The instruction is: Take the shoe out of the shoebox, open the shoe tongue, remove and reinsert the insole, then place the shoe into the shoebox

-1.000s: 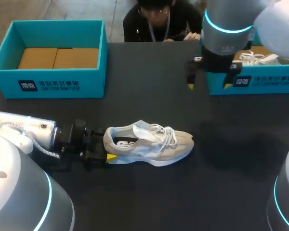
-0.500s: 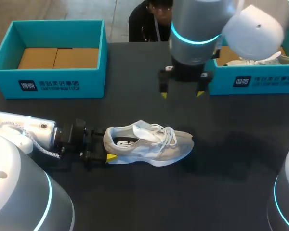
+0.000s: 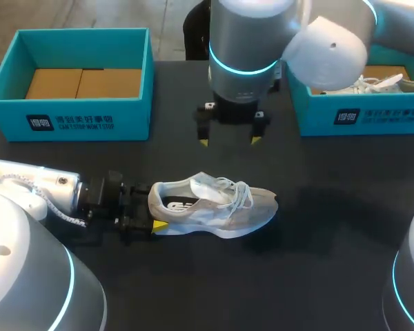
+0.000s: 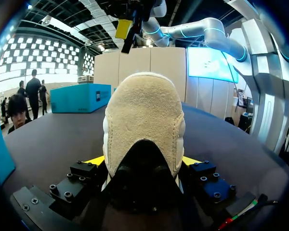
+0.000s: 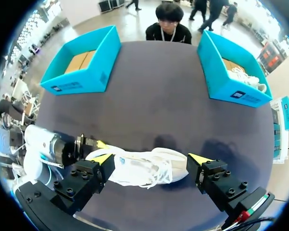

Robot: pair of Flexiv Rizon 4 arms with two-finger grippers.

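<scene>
A beige and white shoe lies on its sole on the dark table, toe pointing right. My left gripper comes in flat from the left, its fingers pressing both sides of the heel. My right gripper hangs open above the table just behind the shoe, pointing down, with nothing between its yellow tips. From the right wrist, the shoe lies below and between its spread fingers.
A teal shoebox with cardboard inside stands at the back left. A second teal shoebox at the back right holds another white shoe. A person sits or crouches beyond the far edge without reaching over the table.
My right arm has swung left from the right shoebox to above the table behind the shoe, gripper still open. The left gripper and shoe have not moved.
</scene>
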